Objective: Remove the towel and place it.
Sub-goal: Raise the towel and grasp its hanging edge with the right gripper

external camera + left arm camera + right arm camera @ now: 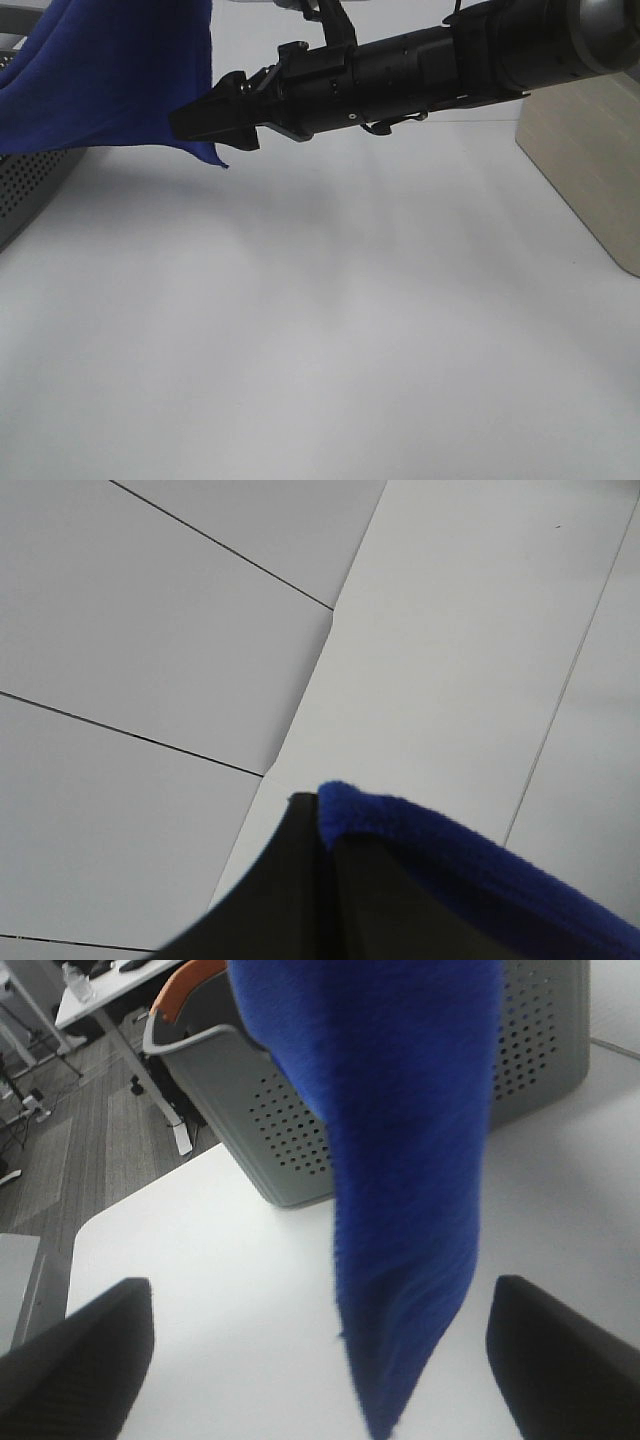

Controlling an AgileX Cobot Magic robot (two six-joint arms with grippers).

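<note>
The deep blue towel hangs at the upper left of the exterior high view, its lower corner dangling above the white table. In the left wrist view my left gripper is shut on the towel's upper edge; this gripper is out of the exterior frame. My right gripper reaches across from the right to the towel's lower corner. In the right wrist view the towel hangs between the right gripper's wide-open fingers, which do not pinch it.
A grey perforated basket stands at the left table edge, behind the towel. A beige box sits at the right. The white table spreads below. Something orange is at the basket's rim, and floor lies beyond the table.
</note>
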